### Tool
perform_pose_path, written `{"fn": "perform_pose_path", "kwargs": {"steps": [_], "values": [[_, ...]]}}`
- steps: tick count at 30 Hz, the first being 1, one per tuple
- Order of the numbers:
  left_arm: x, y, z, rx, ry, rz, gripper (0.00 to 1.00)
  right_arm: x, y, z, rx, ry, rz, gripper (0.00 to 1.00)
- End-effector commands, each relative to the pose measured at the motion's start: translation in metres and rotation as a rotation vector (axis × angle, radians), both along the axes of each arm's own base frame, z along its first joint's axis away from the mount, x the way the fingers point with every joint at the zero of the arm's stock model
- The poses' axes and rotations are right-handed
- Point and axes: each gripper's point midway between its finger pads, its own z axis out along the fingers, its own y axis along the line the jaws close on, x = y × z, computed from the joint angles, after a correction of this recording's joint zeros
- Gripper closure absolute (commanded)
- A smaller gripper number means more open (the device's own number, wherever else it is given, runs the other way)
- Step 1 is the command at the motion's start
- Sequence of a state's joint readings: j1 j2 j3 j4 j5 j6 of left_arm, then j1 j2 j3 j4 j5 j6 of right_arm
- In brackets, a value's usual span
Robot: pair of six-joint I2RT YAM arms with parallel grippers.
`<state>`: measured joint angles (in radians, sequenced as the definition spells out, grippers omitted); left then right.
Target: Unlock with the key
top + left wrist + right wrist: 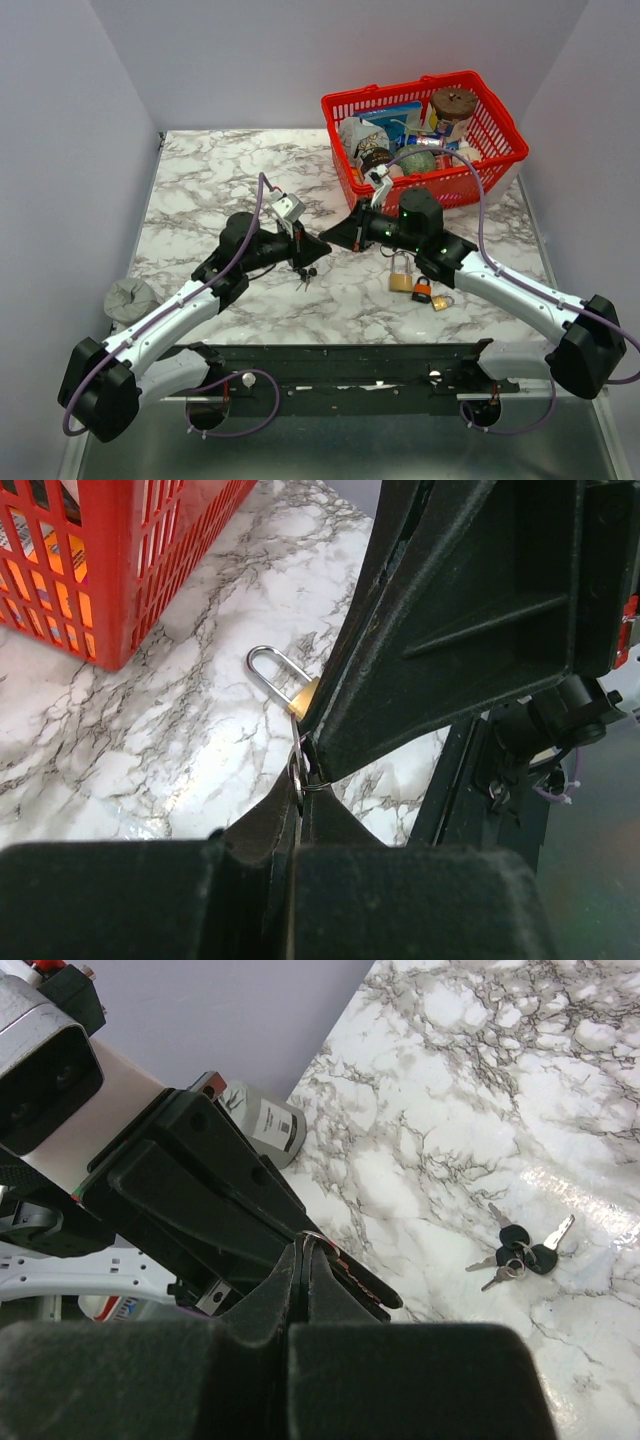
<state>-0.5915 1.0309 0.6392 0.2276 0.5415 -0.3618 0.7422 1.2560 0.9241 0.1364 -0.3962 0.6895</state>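
Risk notes, then materials.

- Both arms are meeting tip to tip, to the near left of the red basket (497,125). The left fingers (255,835) are pressing fully together on the thin key ring (300,776). The right fingers (265,1300) are pinching the same ring from the opposite side.
- Biggest risk, in my judgement: the two bulky wrists are crowding each other, so any misaligned pull is likely knocking housing against housing.
- Next: with two grips on one wire loop, the ring is liable to be twisting or springing free if one side lets go late. The key itself is hidden, so I cannot tell its orientation.
- Smaller: a dropped ring would be skidding on the slick surface.

Materials:
- The worktop (200,180) is showing glossy white-grey marbling, hard and flat.
- The basket is showing a rigid plastic lattice.
- The fingers are looking matte black, with wedge-shaped tips.
- The brass padlock (400,280) is lying just in front of the basket, with a blocky body and a polished steel shackle.
- Loose keys (520,1253) with black heads and metal blades are lying further left.
- The ring is looking like fine bright wire.
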Motion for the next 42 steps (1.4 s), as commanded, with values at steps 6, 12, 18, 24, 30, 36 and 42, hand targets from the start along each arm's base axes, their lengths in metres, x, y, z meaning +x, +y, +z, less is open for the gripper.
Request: {"fn": "perform_pose_path", "kwargs": {"steps": [6, 12, 18, 24, 30, 36, 42], "values": [[-0.03, 0.013, -0.016, 0.077, -0.008, -0.07, 1.0, 0.003, -0.017, -0.012, -0.104, -0.085, -0.023, 0.99], [-0.049, 0.01, -0.021, 0.095, 0.014, -0.179, 1.0, -0.004, -0.03, -0.014, -0.215, -0.203, 0.031, 0.76], [-0.061, 0.003, -0.028, 0.106, 0.067, -0.279, 1.0, -0.019, -0.042, 0.001, -0.263, -0.361, 0.119, 0.38], [-0.069, -0.001, -0.03, 0.104, 0.09, -0.327, 1.0, -0.049, -0.029, -0.007, -0.226, -0.351, 0.339, 0.41], [-0.072, -0.002, -0.029, 0.102, 0.093, -0.345, 1.0, -0.06, -0.017, -0.017, -0.203, -0.324, 0.434, 0.46], [-0.075, -0.003, -0.03, 0.101, 0.1, -0.363, 1.0, -0.064, -0.005, -0.024, -0.197, -0.318, 0.483, 0.47], [-0.075, -0.004, -0.031, 0.102, 0.103, -0.366, 1.0, -0.069, 0.0, -0.033, -0.186, -0.287, 0.537, 0.52]]}}
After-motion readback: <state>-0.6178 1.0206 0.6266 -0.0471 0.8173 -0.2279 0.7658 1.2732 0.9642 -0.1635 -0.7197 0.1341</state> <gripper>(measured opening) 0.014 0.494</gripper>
